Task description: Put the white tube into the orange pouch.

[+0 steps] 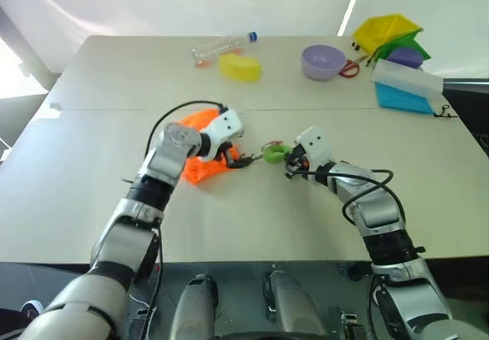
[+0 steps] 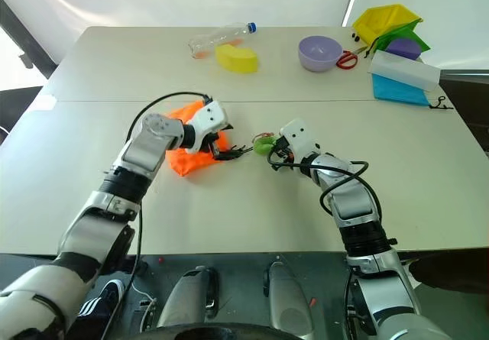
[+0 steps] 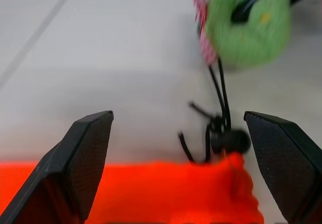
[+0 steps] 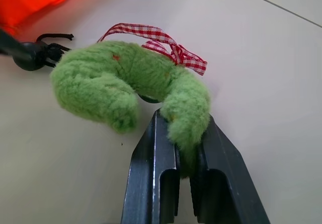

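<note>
R gripper (image 4: pixel 187 148) is seen pinching one end of the green fuzzy tag (image 4: pixel 126 90), a ring-shaped plush piece w/ a red-and-white checked ribbon (image 4: pixel 166 45) tied on it; fingers are pressed together on the plush just above the table (image 1: pixel 92 202). From the tag a dark cord (image 3: pixel 221 90) is run back to a black toggle (image 3: pixel 230 141) at the mouth of the orange pouch (image 1: pixel 205 164). L gripper (image 3: pixel 181 158) is held spread wide, nothing between the fingers, tips poised just over the pouch's near edge & either side of the toggle. The pouch is laid flat on the table approx. mid-way across, partly covered by the L hand. The white tube is seen at the far right of the table, lying on a blue pouch. Well apart, along the far edge, are seen a clear bottle w/ blue cap (image 1: pixel 223 47), a yellow sponge (image 1: pixel 240 66), a purple bowl (image 1: pixel 323 61), red scissors (image 1: pixel 349 69), a blue pouch (image 1: pixel 406 88) & a yellow bag (image 1: pixel 387 30).
</note>
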Controlling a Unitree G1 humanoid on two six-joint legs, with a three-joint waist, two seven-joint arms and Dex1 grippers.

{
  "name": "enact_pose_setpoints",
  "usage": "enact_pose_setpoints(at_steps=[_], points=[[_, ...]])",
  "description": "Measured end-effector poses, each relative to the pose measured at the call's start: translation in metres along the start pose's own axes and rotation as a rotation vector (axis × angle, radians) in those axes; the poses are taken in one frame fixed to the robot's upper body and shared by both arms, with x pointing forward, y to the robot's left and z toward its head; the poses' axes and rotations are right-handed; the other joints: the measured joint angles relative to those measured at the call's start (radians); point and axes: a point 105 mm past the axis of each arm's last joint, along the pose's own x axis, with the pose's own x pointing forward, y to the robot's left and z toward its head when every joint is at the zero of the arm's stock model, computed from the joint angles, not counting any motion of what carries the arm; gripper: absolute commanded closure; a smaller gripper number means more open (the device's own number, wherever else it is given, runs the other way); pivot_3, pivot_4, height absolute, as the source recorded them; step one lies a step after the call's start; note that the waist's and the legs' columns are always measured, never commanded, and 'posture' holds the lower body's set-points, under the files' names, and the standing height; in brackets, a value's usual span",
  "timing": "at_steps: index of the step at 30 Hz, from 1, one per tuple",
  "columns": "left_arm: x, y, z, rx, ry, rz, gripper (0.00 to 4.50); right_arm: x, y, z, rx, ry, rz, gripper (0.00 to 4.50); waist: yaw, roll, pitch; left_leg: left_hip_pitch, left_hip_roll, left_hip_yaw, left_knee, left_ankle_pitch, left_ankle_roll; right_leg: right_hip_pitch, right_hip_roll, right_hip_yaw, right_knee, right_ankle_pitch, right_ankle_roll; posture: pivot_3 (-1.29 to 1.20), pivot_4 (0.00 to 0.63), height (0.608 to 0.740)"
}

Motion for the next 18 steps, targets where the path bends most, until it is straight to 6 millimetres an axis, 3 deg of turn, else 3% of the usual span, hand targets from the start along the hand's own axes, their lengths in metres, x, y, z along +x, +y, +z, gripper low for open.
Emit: enact_pose_setpoints(at_steps=[6, 18], points=[[0.004, -0.011, -0.002, -0.052, -0.043, 0.055, 0.05, 0.001, 0.002, 0.0, -0.001, -0.001, 0.007, 4.5, 0.001, 0.0, 0.0, 0.003, 0.0, 0.0, 0.002, 0.0, 0.0, 0.001, 0.0, 0.0, 0.004, 0.0, -0.001, 0.0, 0.15, 0.74], [-0.006, -0.028, 0.008, -0.084, -0.012, 0.052, 0.05, 0.003, 0.003, -0.001, -0.007, 0.004, 0.015, 4.5, -0.002, 0.0, 0.0, 0.006, 0.0, 0.0, 0.002, 0.0, 0.0, 0.004, 0.0, 0.001, 0.004, -0.002, -0.004, 0.0, 0.15, 0.74]])
